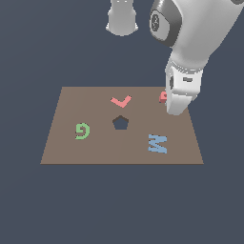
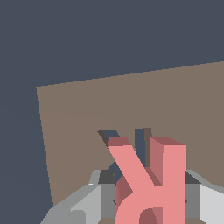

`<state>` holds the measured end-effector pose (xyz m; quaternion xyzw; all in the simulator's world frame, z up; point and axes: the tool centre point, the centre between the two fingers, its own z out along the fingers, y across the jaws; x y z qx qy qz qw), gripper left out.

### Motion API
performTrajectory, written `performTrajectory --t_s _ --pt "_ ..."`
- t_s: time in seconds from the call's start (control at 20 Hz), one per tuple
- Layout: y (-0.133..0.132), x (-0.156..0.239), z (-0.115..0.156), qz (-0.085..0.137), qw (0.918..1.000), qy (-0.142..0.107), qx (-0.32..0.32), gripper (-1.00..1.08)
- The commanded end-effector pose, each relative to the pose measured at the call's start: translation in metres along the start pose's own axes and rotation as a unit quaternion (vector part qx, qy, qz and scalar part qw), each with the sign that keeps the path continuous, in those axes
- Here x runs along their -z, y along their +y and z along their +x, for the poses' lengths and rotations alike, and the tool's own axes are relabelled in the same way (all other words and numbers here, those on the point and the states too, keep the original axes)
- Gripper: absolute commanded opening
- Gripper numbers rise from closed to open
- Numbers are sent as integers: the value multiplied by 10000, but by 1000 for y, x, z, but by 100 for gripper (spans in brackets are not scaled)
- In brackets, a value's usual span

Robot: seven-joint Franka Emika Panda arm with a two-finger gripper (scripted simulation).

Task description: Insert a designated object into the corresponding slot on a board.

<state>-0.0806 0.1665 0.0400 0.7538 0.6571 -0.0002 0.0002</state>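
The designated object (image 2: 151, 183), a pink-red R block, sits upright between my gripper's (image 2: 148, 194) grey fingers (image 2: 87, 203), which are shut on it. Just beyond it, the dark R-shaped slot (image 2: 111, 134) shows in the brown board (image 2: 131, 100), partly covered by the block. The block looks to hang slightly above and offset from the slot. In the exterior view my gripper (image 1: 176, 107) hangs over the board's (image 1: 95, 152) far corner on the exterior view's right. There it hides all but a small edge of the R block (image 1: 163, 96); the slot is hidden.
On the board lie a pink-red L-shaped piece (image 1: 121, 101), a dark pentagon recess (image 1: 120, 122), a green G (image 1: 82, 130) and a blue M (image 1: 157, 143). The robot's base (image 1: 122, 19) stands behind the board.
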Motion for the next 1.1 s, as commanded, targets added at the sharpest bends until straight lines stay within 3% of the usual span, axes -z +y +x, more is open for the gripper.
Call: performTrajectory --t_s 0.0,0.55,0.6,1.05 --pt "-5 0 3 -2 9999 -1 152 -100" --pt "-7 -10 3 -8 9998 -3 190 -100" --pt "-7 -10 3 -8 9998 -3 190 100" --pt "-7 -10 3 -8 9998 -3 190 100"
